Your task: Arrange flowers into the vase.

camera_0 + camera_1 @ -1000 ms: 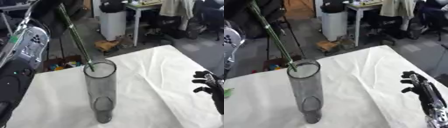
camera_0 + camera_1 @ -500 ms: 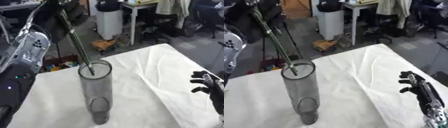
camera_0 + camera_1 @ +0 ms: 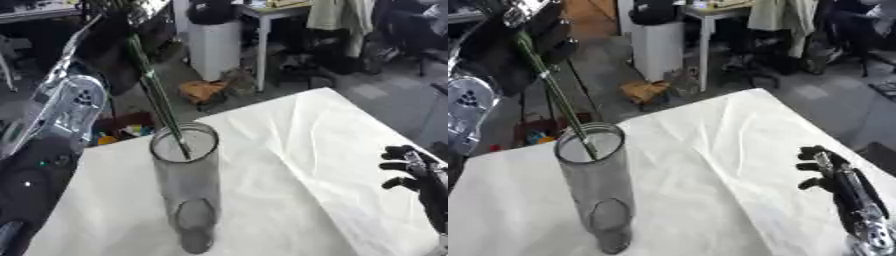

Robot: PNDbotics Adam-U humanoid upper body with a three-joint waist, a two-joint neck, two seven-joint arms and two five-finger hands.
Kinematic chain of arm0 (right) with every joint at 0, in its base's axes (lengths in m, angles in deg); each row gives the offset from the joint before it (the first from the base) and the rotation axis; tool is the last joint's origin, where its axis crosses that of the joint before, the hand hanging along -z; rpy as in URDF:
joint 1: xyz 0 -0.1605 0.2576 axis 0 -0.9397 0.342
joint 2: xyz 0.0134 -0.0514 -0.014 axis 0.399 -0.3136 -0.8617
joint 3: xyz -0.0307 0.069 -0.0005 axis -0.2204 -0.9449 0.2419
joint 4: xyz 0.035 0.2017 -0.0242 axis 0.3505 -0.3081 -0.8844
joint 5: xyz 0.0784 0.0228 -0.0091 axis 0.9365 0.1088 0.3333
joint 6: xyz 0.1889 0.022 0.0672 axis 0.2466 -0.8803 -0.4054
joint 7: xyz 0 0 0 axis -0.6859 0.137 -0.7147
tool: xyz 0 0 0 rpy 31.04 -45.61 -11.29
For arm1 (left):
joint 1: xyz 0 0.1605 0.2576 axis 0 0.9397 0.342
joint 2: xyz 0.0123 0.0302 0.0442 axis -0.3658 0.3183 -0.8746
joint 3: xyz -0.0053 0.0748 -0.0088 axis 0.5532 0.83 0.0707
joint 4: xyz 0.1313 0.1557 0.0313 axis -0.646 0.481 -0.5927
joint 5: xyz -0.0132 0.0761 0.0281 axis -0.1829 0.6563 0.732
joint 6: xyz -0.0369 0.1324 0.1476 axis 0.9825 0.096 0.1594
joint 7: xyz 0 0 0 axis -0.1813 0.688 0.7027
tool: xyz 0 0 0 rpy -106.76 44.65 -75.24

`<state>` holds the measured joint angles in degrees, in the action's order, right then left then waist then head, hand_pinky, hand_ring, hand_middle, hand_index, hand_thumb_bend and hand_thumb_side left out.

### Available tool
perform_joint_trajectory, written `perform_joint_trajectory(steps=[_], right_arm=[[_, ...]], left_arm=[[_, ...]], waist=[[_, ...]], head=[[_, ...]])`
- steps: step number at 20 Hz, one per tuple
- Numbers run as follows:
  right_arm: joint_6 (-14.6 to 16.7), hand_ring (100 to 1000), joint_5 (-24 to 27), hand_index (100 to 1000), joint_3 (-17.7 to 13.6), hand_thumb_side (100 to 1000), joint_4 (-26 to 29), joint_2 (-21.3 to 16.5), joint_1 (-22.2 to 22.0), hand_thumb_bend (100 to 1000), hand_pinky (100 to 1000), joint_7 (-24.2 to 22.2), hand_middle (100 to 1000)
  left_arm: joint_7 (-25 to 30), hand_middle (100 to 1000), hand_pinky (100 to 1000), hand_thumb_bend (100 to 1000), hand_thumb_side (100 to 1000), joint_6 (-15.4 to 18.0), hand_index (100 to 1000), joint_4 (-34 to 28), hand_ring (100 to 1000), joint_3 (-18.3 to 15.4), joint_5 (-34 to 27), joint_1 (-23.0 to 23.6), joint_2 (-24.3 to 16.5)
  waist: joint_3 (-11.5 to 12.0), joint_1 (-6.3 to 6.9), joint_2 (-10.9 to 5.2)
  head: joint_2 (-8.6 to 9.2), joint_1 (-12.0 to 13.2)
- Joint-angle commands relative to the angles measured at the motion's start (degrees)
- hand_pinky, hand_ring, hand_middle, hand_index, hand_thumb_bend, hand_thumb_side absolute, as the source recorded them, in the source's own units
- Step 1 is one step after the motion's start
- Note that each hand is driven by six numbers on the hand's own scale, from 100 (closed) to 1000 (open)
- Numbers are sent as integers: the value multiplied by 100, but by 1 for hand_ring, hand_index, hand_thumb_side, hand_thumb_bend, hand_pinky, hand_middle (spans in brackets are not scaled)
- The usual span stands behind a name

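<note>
A tall clear glass vase (image 3: 185, 185) stands upright on the white cloth, left of centre. A thin green flower stem (image 3: 156, 95) slants down from the upper left, and its lower end sits just inside the vase mouth. My left arm (image 3: 61, 115) rises along the left edge. My left hand (image 3: 528, 15) shows dark and blurred at the top, shut on the upper part of the stem. The flower head is out of view. My right hand (image 3: 833, 176) rests open at the lower right, fingers relaxed, well apart from the vase.
The white-clothed table (image 3: 297, 150) ends at its far edge near the top right corner. Beyond it lie a white bin (image 3: 214, 47), an orange object on the floor (image 3: 203, 91), table legs and chairs.
The stem's lower end has slid slightly deeper into the vase mouth. The whole picture has shifted a little, so the camera moved. My right hand stays where it was.
</note>
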<state>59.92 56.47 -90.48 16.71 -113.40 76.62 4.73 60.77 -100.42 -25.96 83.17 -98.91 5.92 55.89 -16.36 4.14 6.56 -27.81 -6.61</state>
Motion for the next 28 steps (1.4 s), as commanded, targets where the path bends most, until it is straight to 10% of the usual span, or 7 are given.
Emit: perform_joint_trajectory(steps=[1, 17, 28], right_arm=[[6, 709, -17, 778, -59, 840, 58, -98, 87, 100, 479, -16, 693], [14, 711, -20, 777, -59, 841, 46, -73, 99, 100, 478, -48, 692], [21, 712, -20, 778, -64, 841, 36, -67, 106, 100, 478, -66, 692]], left_arm=[[72, 100, 100, 276, 100, 18, 111, 15, 100, -15, 142, -74, -46], [344, 100, 100, 275, 100, 74, 123, 333, 100, 118, 589, 80, 40], [706, 198, 170, 728, 100, 266, 290, 323, 100, 210, 1313, 147, 77]], waist=[[-12, -43, -45], [-35, -67, 22], [-31, -70, 14]], head=[[65, -3], [69, -32], [80, -55]])
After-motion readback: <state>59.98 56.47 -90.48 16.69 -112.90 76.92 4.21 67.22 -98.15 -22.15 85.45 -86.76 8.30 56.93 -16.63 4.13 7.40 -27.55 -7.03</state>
